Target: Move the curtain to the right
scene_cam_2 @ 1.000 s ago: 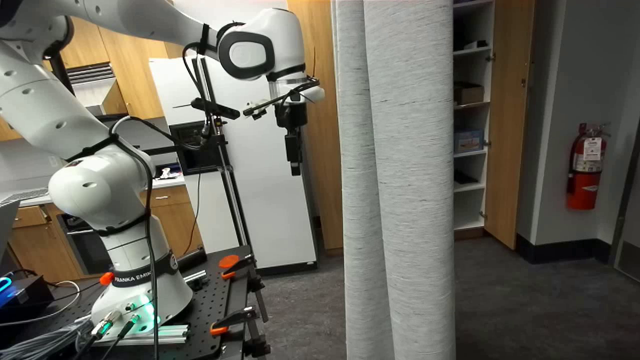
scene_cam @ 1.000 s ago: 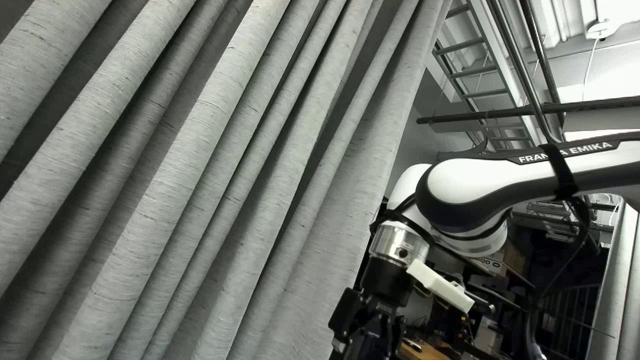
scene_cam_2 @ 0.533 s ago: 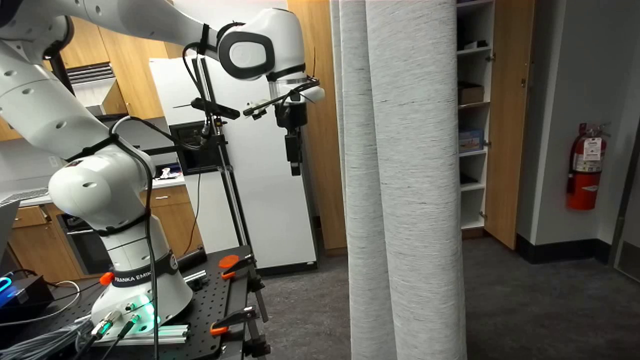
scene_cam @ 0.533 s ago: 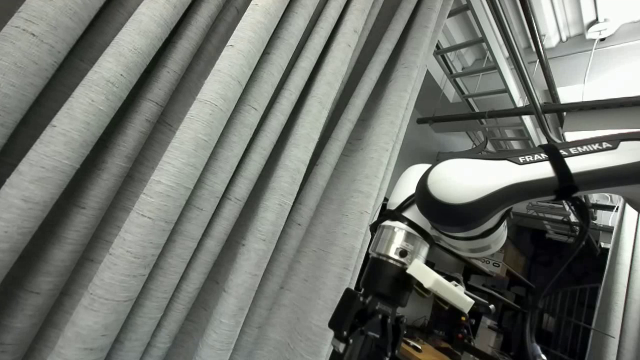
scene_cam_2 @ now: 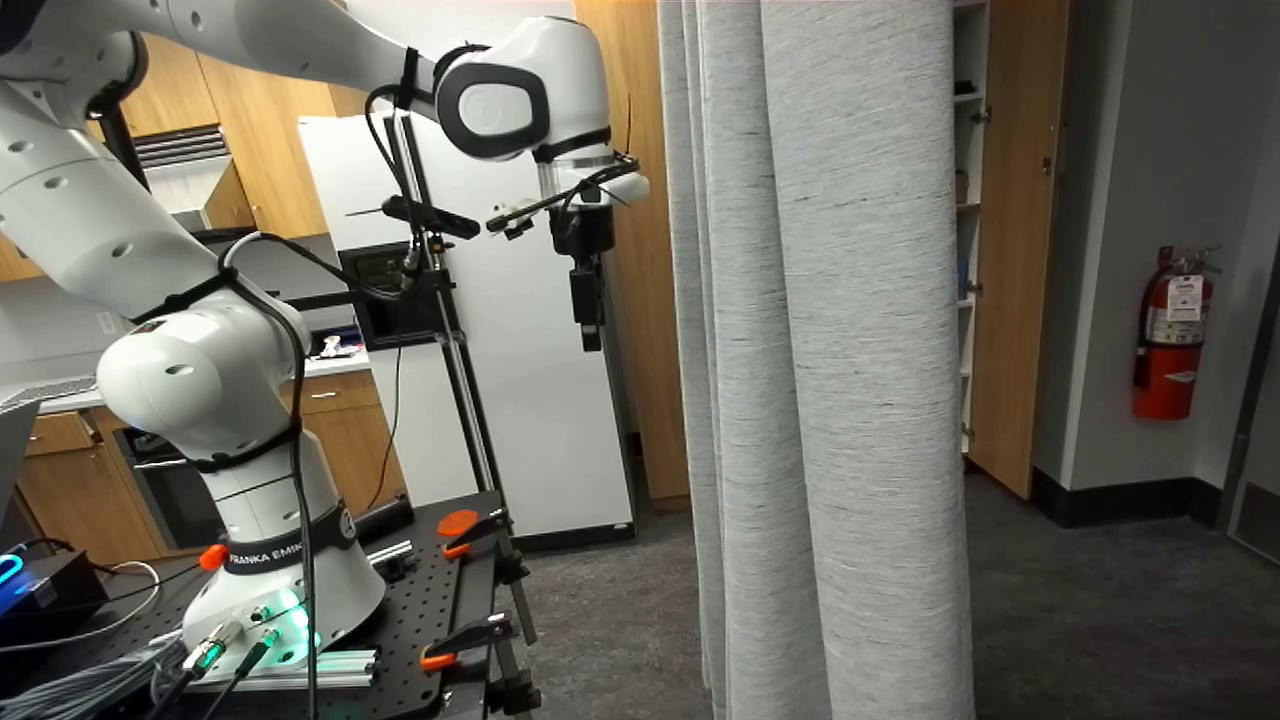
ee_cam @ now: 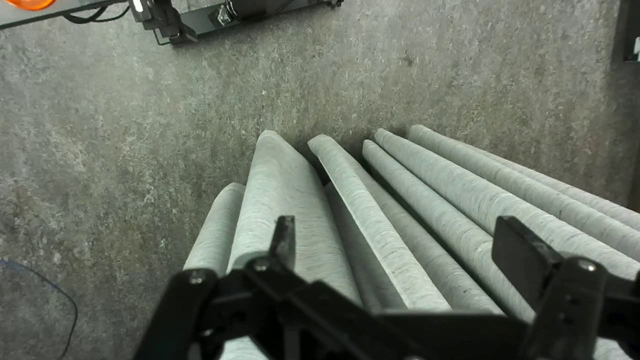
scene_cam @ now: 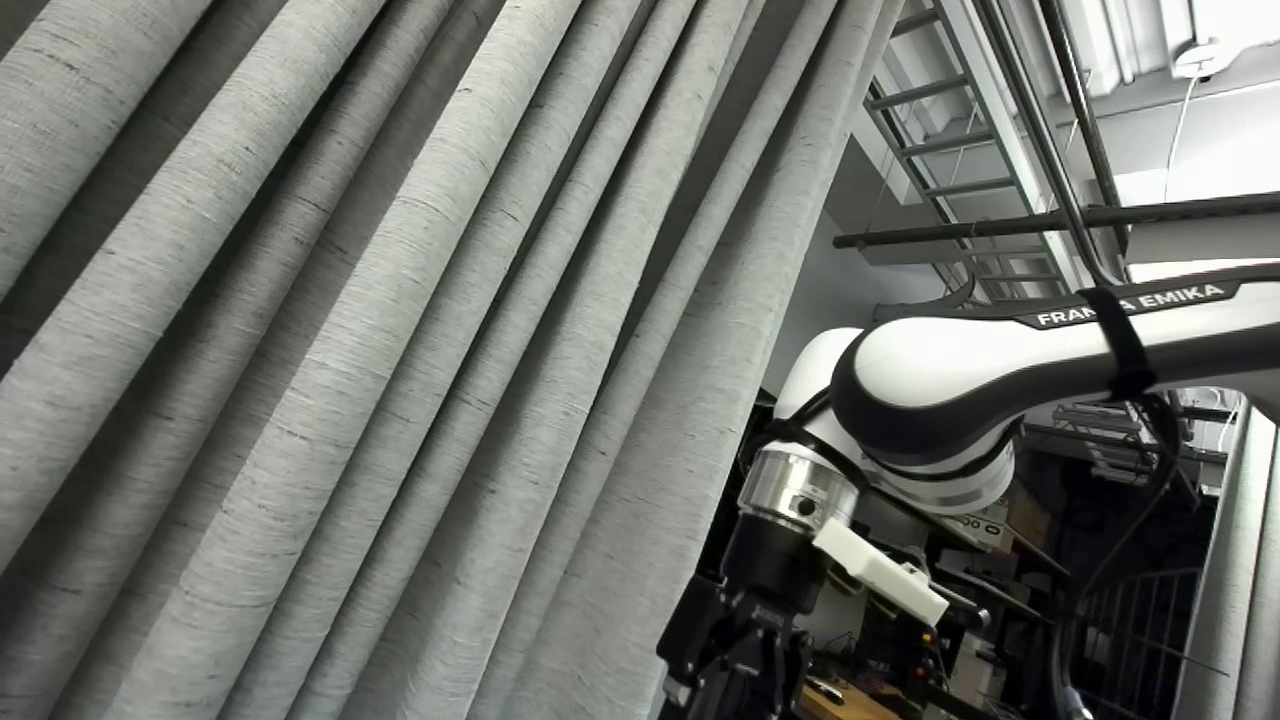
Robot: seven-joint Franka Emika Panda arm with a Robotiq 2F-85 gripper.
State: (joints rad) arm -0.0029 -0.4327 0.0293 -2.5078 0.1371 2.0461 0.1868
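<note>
The end effector (ee_cam: 400, 242) is spread wide, gripping nothing; in an exterior view the curtain (scene_cam_2: 870, 400) hangs to its right, apart from it. The curtain should prove soft, limp and not slippery, though so much of it probably drags heavily; best pinch the left fold (scene_cam_2: 700, 350), at this height
</note>
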